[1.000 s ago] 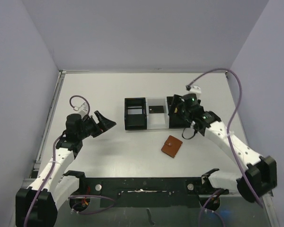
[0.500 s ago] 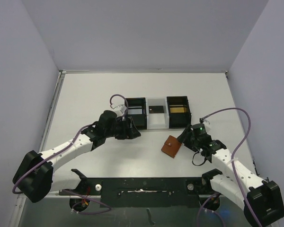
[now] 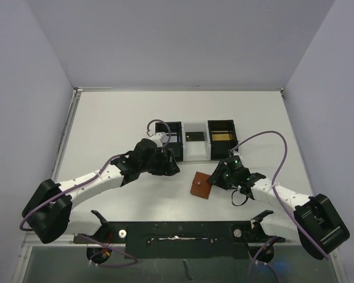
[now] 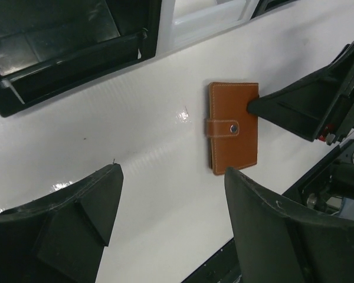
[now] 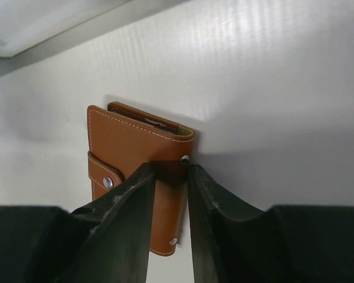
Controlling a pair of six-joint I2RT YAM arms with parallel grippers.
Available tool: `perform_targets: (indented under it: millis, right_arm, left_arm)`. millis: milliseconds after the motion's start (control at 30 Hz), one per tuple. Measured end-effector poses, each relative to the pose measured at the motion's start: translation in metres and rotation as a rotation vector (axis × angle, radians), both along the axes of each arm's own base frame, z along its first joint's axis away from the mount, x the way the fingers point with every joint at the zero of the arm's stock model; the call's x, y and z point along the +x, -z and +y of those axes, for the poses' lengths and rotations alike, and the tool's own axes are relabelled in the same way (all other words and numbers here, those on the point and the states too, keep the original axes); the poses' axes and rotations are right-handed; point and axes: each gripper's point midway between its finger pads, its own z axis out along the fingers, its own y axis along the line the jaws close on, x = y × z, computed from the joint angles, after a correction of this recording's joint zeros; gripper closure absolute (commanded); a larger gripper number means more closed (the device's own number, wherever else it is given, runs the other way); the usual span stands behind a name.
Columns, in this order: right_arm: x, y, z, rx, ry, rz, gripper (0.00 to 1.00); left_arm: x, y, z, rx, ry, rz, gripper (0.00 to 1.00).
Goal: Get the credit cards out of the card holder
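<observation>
Right tool point(image 5: 170, 172) now touches card holder point(image 5: 130, 147).

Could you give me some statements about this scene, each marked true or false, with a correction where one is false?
1. The card holder lies inside the tray. False: it lies on the table, in front of the tray.
2. The card holder's snap tab is fastened. True.
3. The left gripper has its jaws wide apart with nothing between them. True.
4. The small black card is in the tray's left compartment. False: it is in the white middle compartment.
5. A gold card lies in the tray's right compartment. True.
6. The right gripper is far from the card holder. False: its fingertips are at the card holder's edge.
</observation>
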Motion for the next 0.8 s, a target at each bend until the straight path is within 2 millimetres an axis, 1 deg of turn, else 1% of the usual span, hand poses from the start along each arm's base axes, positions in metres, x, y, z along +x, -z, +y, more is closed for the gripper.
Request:
perform_targets:
  millis: [100, 233, 333, 400, 500, 600, 700, 800]
  right_arm:
    - [-0.005, 0.0, 0.016, 0.015, -0.051, -0.008, 0.73]
    - [-0.007, 0.0, 0.033, 0.043, -0.07, -0.016, 0.73]
    - [-0.005, 0.001, 0.037, 0.066, -0.055, -0.016, 0.73]
    - [-0.004, 0.001, 0.039, 0.076, -0.044, -0.015, 0.73]
    - [-0.004, 0.001, 0.039, 0.084, -0.035, -0.015, 0.73]
    - [-0.004, 0.001, 0.038, 0.089, -0.023, -0.015, 0.72]
    - [-0.004, 0.001, 0.034, 0.095, -0.01, -0.017, 0.72]
    - [-0.004, 0.001, 0.031, 0.1, 0.0, -0.019, 0.72]
  left_arm:
    - [-0.003, 0.004, -0.012, 0.052, 0.03, -0.014, 0.35]
    - [-0.007, 0.008, -0.036, 0.129, 0.079, -0.033, 0.38]
    - [-0.005, 0.006, -0.061, 0.167, 0.121, -0.053, 0.41]
    - [-0.004, 0.007, -0.076, 0.192, 0.149, -0.07, 0.47]
    - [-0.012, 0.021, -0.092, 0.239, 0.193, -0.065, 0.54]
    - [-0.023, 0.043, -0.097, 0.303, 0.228, -0.025, 0.56]
    - [-0.027, 0.064, -0.089, 0.37, 0.234, 0.019, 0.56]
    - [-0.024, 0.068, -0.086, 0.403, 0.221, 0.023, 0.56]
